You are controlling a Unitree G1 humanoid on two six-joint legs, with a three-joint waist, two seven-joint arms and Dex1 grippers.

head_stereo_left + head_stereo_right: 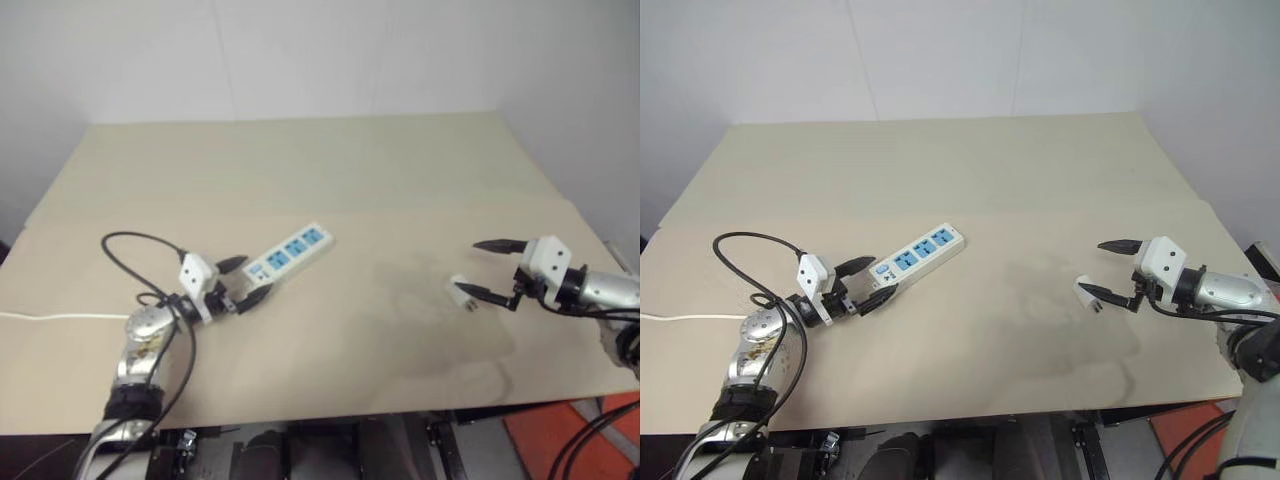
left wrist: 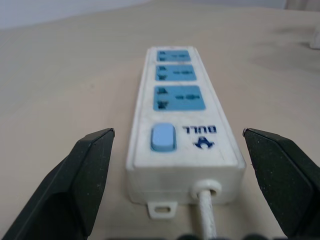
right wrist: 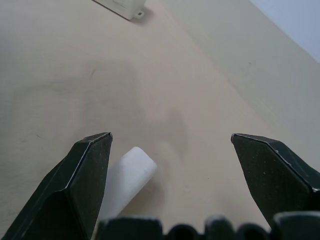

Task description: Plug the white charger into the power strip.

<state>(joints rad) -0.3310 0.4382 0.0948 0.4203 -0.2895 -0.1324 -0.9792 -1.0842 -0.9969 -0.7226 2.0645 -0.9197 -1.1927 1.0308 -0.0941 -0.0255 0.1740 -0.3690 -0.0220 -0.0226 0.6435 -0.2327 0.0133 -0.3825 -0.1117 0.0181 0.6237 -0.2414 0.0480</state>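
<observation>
From the left eye view, the white charger [image 1: 462,294] is seen lying on the table [image 1: 350,180], just beside the lower finger of the right gripper [image 1: 490,270], whose jaws are spread wide and hold nothing. The power strip [image 1: 289,253] is laid on a slant well apart to the left, its switch end set toward the left gripper [image 1: 243,281].

In the left wrist view, the strip's long axis is seen running straight away between two parted black fingers [image 2: 75,185]; nothing is clamped, and the cord end is nearest.

In the right wrist view, the charger is found low beside one finger [image 3: 80,185], off-centre rather than midway. The right arm is judged the nearer one for the pickup.
</observation>
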